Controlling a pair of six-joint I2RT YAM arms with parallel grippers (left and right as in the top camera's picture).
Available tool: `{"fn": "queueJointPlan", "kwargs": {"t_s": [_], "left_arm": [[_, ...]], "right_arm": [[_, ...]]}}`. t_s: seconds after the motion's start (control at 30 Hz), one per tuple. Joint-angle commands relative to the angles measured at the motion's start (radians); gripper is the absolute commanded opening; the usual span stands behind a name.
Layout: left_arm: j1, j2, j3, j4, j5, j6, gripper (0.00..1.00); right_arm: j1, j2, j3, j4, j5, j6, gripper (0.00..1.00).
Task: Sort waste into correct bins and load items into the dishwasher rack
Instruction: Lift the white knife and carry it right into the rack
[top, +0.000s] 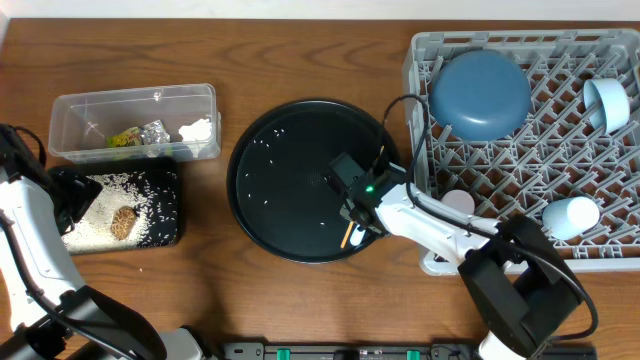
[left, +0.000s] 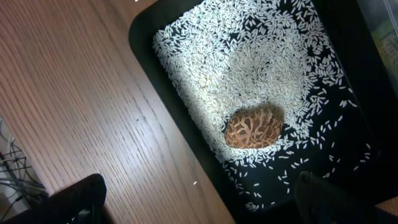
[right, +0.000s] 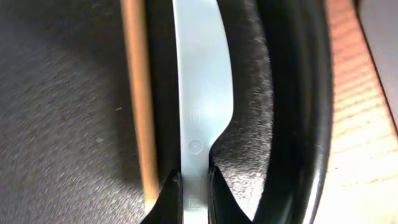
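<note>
White knife (right: 202, 93) pinched between right jaws, chopstick (right: 138, 93) alongside

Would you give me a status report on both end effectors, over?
Left end effector open above rice tray. Right end effector shut on knife in round tray. Chopstick lies close beside knife.
</note>
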Motion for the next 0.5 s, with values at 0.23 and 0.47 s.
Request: {"fn": "queueJointPlan", "kwargs": {"t_s": [0.23, 0.47], "left_arm": [[0.003, -0.006, 0.000, -0.003, -0.019, -0.006, 0.98], [0.003, -0.006, 0.000, -0.003, -0.019, -0.006, 0.98]], "right_arm": [[-0.024, -0.070, 0.100, -0.024, 0.010, -0.223, 0.01], [-0.037, -0.198, 0.173, -0.162, -0.021, -0.470, 0.01]]}}
